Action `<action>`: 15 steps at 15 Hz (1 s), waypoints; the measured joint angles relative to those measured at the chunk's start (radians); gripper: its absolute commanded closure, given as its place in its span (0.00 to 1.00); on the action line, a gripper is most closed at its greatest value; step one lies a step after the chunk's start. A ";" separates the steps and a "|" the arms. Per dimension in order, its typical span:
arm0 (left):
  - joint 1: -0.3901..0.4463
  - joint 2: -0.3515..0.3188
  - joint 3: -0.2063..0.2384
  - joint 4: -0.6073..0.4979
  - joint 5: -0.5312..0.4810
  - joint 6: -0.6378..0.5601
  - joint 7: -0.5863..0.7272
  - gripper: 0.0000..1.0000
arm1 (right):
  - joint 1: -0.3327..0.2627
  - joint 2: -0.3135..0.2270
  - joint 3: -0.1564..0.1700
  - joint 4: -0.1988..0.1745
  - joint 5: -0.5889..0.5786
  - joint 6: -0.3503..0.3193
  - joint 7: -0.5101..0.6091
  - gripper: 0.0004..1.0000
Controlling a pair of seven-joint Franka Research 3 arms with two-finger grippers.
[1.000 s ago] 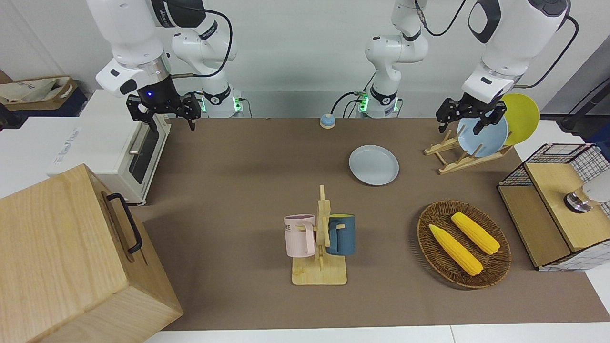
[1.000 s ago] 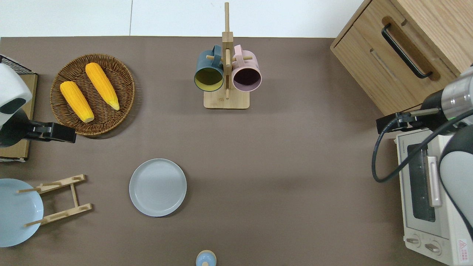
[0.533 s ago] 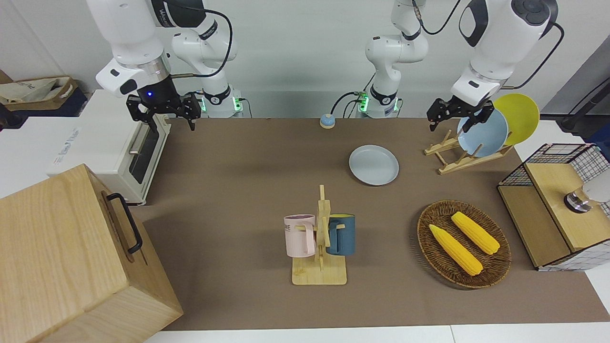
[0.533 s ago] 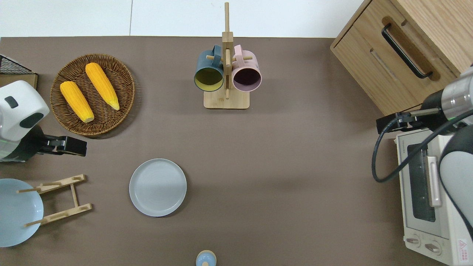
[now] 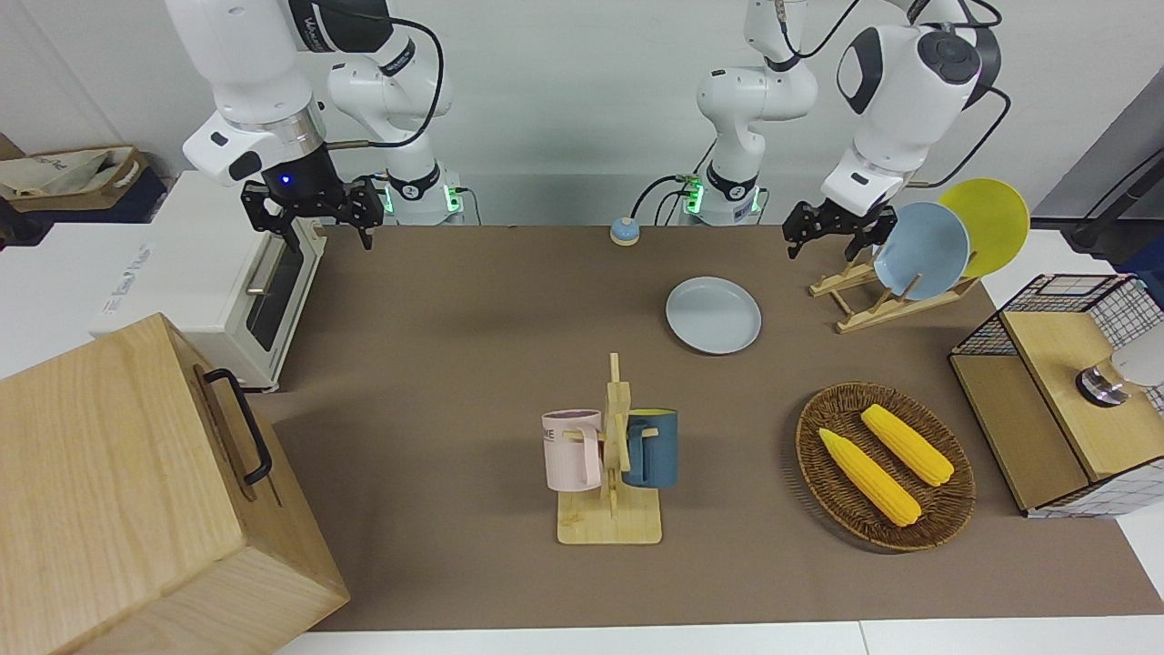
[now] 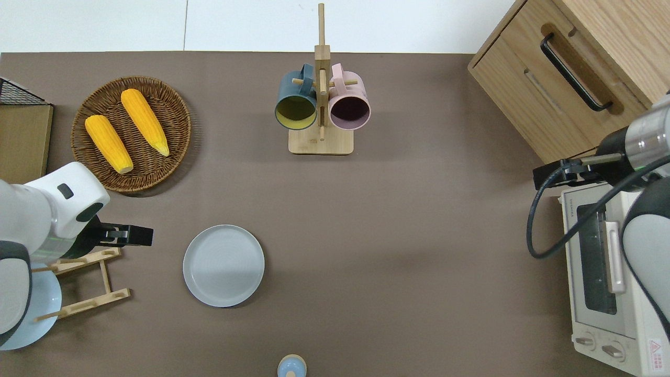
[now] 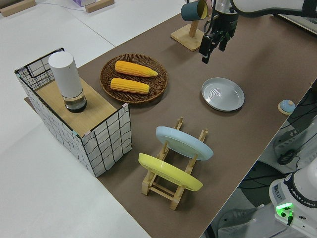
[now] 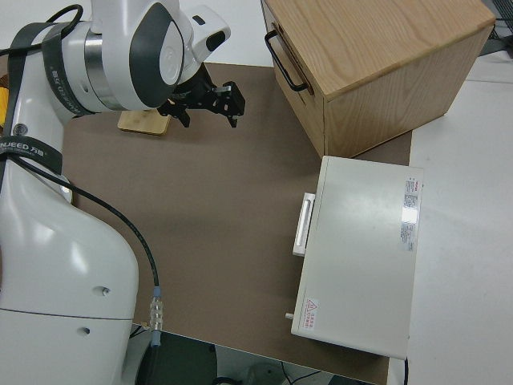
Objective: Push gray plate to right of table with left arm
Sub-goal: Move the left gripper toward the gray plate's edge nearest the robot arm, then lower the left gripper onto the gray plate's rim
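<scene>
The gray plate (image 5: 713, 315) lies flat on the brown table (image 6: 398, 209); it also shows in the overhead view (image 6: 223, 265) and the left side view (image 7: 223, 93). My left gripper (image 5: 826, 244) is open and empty. In the overhead view it (image 6: 137, 236) is in the air over bare table, between the wooden dish rack (image 6: 86, 283) and the plate's rim, apart from both. It also shows in the left side view (image 7: 210, 52). My right arm is parked, its gripper (image 5: 329, 238) open.
The rack holds a sky-blue plate (image 5: 923, 250) and a yellow plate (image 5: 991, 223). A basket of corn (image 6: 131, 133), a mug stand (image 6: 320, 104), a wooden box (image 6: 576, 68), a toaster oven (image 6: 612, 277), a wire shelf (image 5: 1064, 391) and a small blue bell (image 6: 291, 366) are also on the table.
My left gripper has come down and shifted a little toward the gray plate. The plate and the right arm have not moved.
</scene>
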 measured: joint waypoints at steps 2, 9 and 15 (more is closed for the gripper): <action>-0.009 -0.012 -0.002 -0.080 -0.006 0.077 0.000 0.00 | 0.000 0.000 0.000 0.000 0.000 0.000 0.000 0.02; -0.029 -0.024 -0.004 -0.252 -0.009 0.234 0.000 0.00 | 0.000 0.000 0.000 0.000 0.000 0.000 0.000 0.02; -0.036 -0.027 -0.004 -0.366 -0.013 0.364 0.000 0.00 | 0.000 0.000 0.000 0.000 0.000 0.000 0.000 0.02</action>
